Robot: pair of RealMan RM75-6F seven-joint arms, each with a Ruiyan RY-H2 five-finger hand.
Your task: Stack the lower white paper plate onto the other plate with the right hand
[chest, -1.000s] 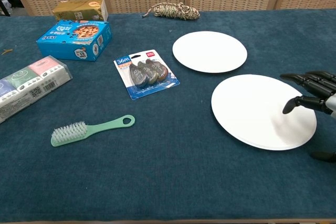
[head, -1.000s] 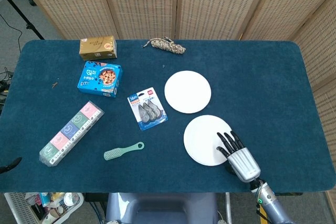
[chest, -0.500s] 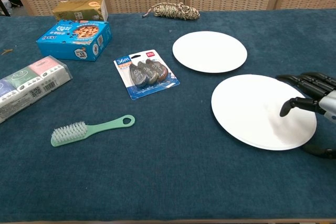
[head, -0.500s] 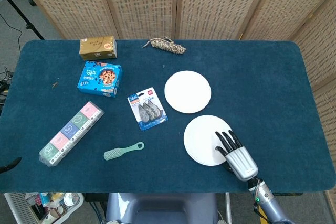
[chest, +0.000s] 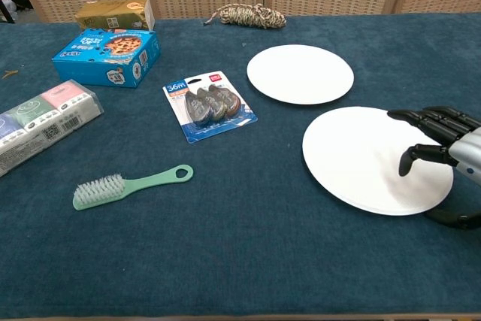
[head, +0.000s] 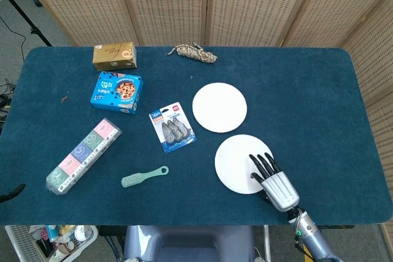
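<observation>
The lower white paper plate (head: 235, 162) (chest: 359, 157) lies flat on the blue cloth at the front right. The other white plate (head: 219, 107) (chest: 300, 73) lies just behind it and a little to the left, with a narrow gap between them. My right hand (head: 274, 180) (chest: 442, 149) is down at the lower plate's right rim, its dark fingers spread and pointing left across the plate. Its thumb (chest: 453, 219) curls low beside the near right rim. It grips nothing. A dark tip (head: 12, 192) at the left edge of the head view may be my left hand.
A pack of correction tapes (head: 172, 128) (chest: 210, 104) lies left of the plates. A green brush (head: 144, 177) (chest: 131, 186), a blue cookie box (head: 116, 91), a gold box (head: 114, 55), a wrapped row of small packs (head: 83, 156) and a twine bundle (head: 194, 52) sit further left and behind.
My right hand has crept a little to the left, further over the lower plate, and its fingers have bent slightly downward. Both plates lie where they were.
</observation>
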